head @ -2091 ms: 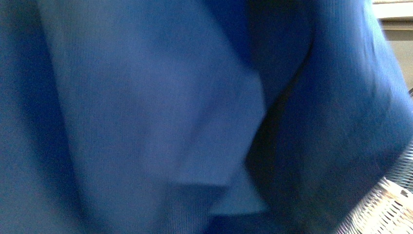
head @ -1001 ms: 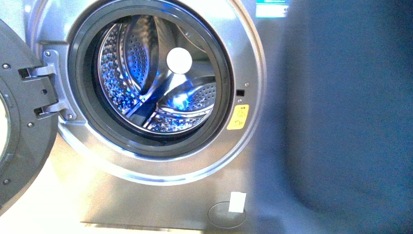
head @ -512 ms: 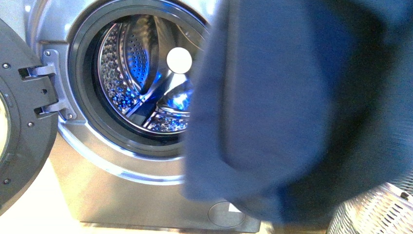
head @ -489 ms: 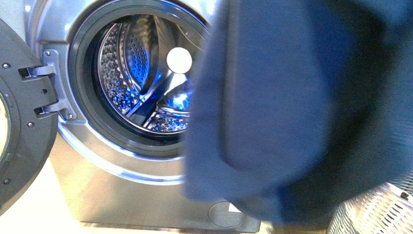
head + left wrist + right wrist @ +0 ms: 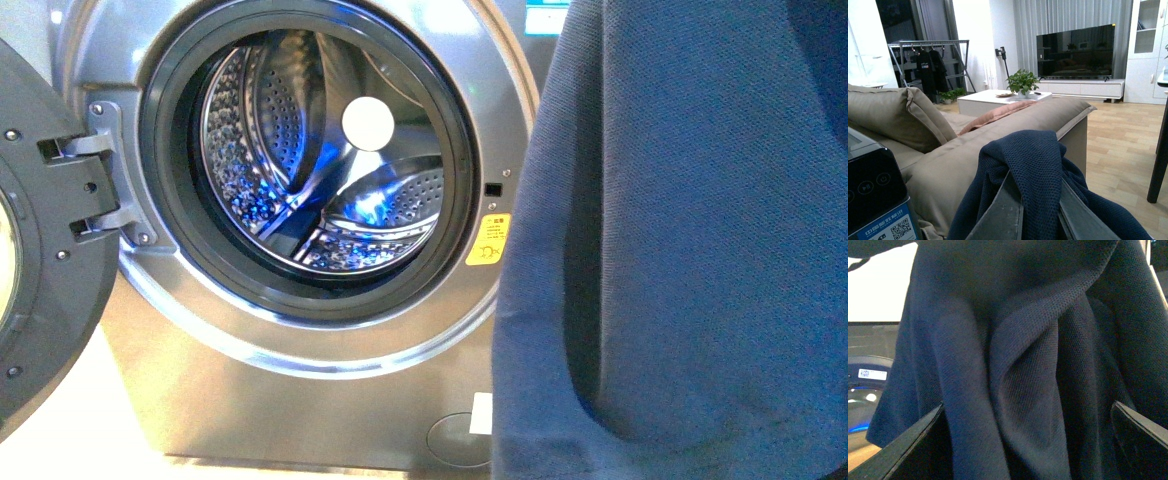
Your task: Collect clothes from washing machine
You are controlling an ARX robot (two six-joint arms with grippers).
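The dark navy clothes (image 5: 690,250) hang close before the front camera and fill its right half. The grey washing machine (image 5: 300,380) stands behind with its porthole door (image 5: 40,250) swung open to the left; the steel drum (image 5: 310,170) shows no garment. In the left wrist view my left gripper (image 5: 1040,200) is shut on a fold of the clothes (image 5: 1033,160), which drapes over both fingers. In the right wrist view my right gripper (image 5: 1030,440) is open, its fingers wide apart, with the hanging clothes (image 5: 1018,365) between and beyond them. Neither gripper shows in the front view.
A yellow-orange sticker (image 5: 489,240) sits right of the drum opening. In the left wrist view a taupe sofa (image 5: 948,150) lies behind the garment, with a coffee table (image 5: 998,100), a TV (image 5: 1075,50), a clothes rack (image 5: 928,65) and wooden floor (image 5: 1118,145) beyond.
The clothes swung across the front view: covering it all, then to the right, back over the drum's right side, and now right again, uncovering the whole drum opening.
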